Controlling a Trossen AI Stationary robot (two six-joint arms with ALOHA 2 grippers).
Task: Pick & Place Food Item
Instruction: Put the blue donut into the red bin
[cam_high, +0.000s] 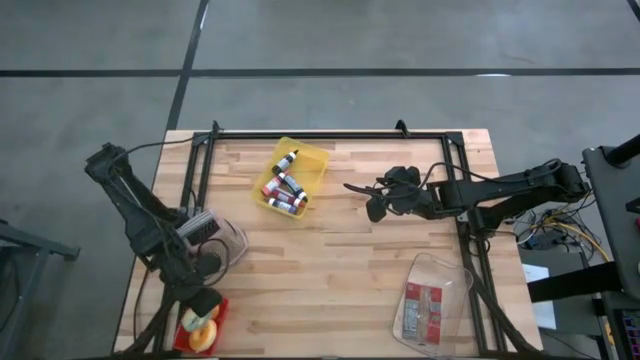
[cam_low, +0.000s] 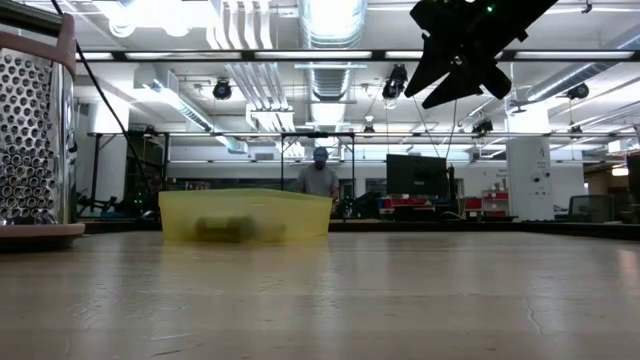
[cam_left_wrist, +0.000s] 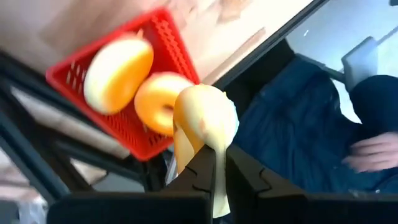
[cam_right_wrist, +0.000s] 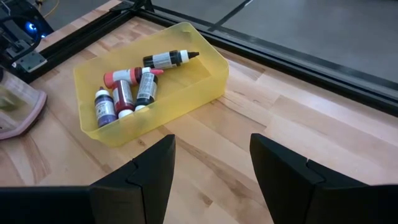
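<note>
At table's near left corner, over the red basket (cam_high: 200, 325): left gripper (cam_left_wrist: 220, 165) clamped shut on a thin flap of a pale yellow, rounded food item (cam_left_wrist: 205, 121), lifted just clear of two glossy orange-yellow pieces inside the basket's plastic lattice. Pinched by the edge, probably because the soft, smooth lump offers nothing else narrow enough. Just beside, a perforated metal grater (cam_high: 203, 227). Farther right, at the back, a translucent yellow bin (cam_high: 291, 180) of small paint bottles. Then, right gripper (cam_high: 382, 198), fingers apart and holding nothing, hovering above bare plank wood. Near right corner: clear tray (cam_high: 432, 300), holding red packets.
</note>
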